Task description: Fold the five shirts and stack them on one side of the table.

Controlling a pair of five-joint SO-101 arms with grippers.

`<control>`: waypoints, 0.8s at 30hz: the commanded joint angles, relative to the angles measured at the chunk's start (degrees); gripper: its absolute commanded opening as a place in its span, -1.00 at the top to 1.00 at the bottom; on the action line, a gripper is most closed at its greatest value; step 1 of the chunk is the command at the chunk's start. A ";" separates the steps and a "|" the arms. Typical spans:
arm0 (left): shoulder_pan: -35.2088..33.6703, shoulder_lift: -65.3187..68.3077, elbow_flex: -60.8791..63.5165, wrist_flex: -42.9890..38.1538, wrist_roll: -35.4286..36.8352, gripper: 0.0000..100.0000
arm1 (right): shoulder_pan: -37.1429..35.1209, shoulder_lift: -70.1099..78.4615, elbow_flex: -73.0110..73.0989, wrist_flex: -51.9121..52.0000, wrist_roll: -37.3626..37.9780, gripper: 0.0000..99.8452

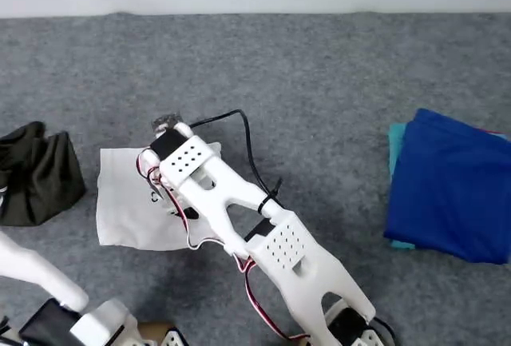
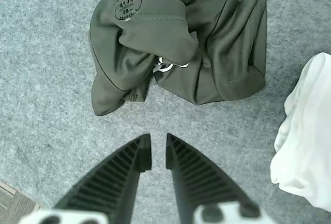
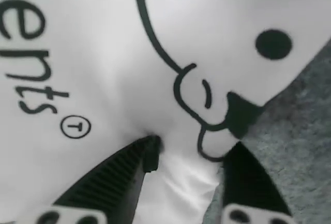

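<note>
A white shirt [image 1: 128,210] with black print lies flat at the left middle of the grey table. The right arm [image 1: 192,166] stretches from the front right over this shirt. My right gripper [image 3: 194,154] presses down on the white shirt [image 3: 103,53] near its edge, open, with a ridge of cloth between the fingers. A crumpled dark green shirt [image 1: 36,174] sits at the far left. My left gripper [image 2: 158,151] hovers over bare table just short of the green shirt [image 2: 176,43], its fingers shut to a thin slit and holding nothing. A folded blue shirt [image 1: 451,186] tops the stack at the right.
Under the blue shirt a teal shirt [image 1: 397,142] peeks out, with a sliver of red at the far corner. The left arm [image 1: 40,278] rests at the front left corner. A black cable [image 1: 247,150] loops over the table behind the right arm. The white shirt's edge [image 2: 305,146] lies beside the right gripper.
</note>
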 commanded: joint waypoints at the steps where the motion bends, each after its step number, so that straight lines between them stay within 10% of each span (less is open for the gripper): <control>1: 0.09 -2.11 -0.13 0.97 0.09 0.87 | 2.24 1.63 -0.62 0.22 4.84 0.94; 13: 0.35 -2.11 -0.13 0.97 0.09 0.87 | 13.58 -4.35 2.99 4.62 15.74 0.98; 24: 0.53 -2.11 -0.13 0.18 -0.79 0.87 | 33.36 -18.15 16.18 4.53 50.37 0.98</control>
